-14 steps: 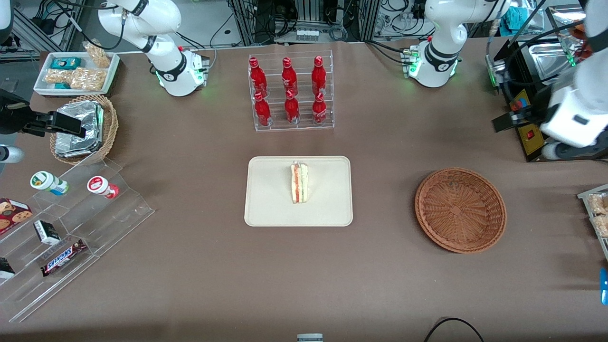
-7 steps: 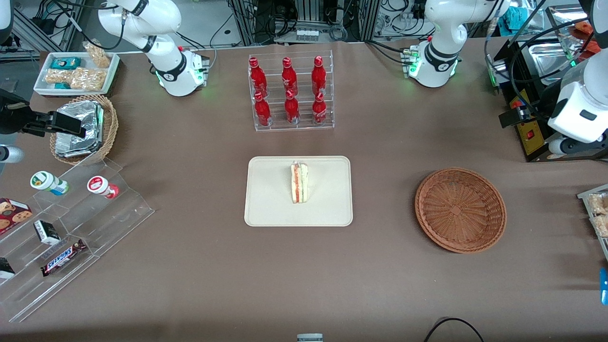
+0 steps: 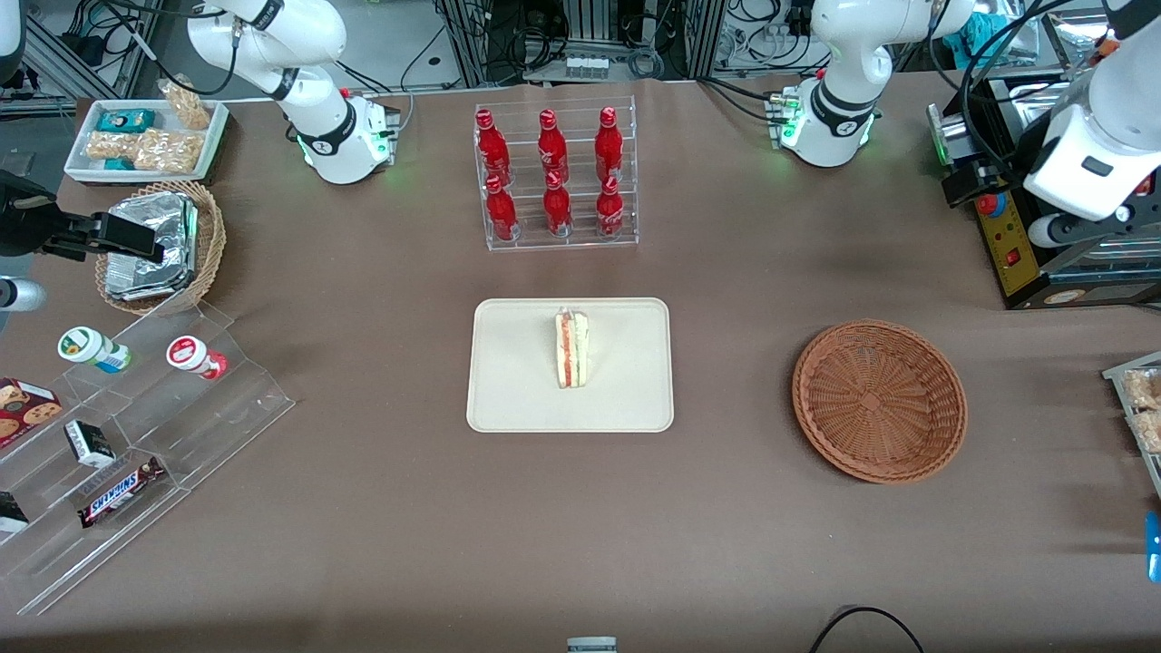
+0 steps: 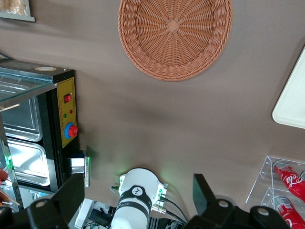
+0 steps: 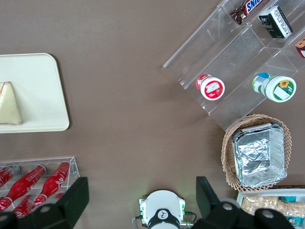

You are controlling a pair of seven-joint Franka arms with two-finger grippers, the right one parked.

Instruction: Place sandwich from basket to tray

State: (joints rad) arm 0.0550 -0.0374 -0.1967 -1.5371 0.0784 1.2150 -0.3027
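Brown paper covers the counter [image 3: 381, 508], and nearest the front camera on it, toward the parked arm's end, a clear stepped display [image 3: 136, 453] carries a Snickers bar [image 3: 120, 491], a small dark box [image 3: 89, 443] and two lidded cups [image 3: 94, 349]. Toward the working arm's end and a little farther from the camera, the reddish-brown woven basket [image 3: 879, 400] lies with nothing in it. At mid-counter sits the cream tray [image 3: 517, 363], well apart from the basket, and the sandwich [image 3: 571, 348] stands on it on edge, its orange-red and green layers facing up, near the tray's middle. Farther from the camera than the tray, a clear rack [image 3: 556, 172] holds six red bottles [image 3: 553, 201] in two rows. A lighter wicker basket with foil packets [image 3: 154, 245] and, farther still, a white tray of snack packets [image 3: 145, 138] lie toward the parked arm's end.

The gripper [image 4: 138, 205] hangs high above the counter at the working arm's end, over the black appliance with the red button [image 3: 1007, 245], well apart from basket and tray. Its two dark fingers [image 4: 202, 191] stand wide apart with nothing between them; in the left wrist view the basket [image 4: 175, 37] and a corner of the tray [image 4: 293, 105] show past them.
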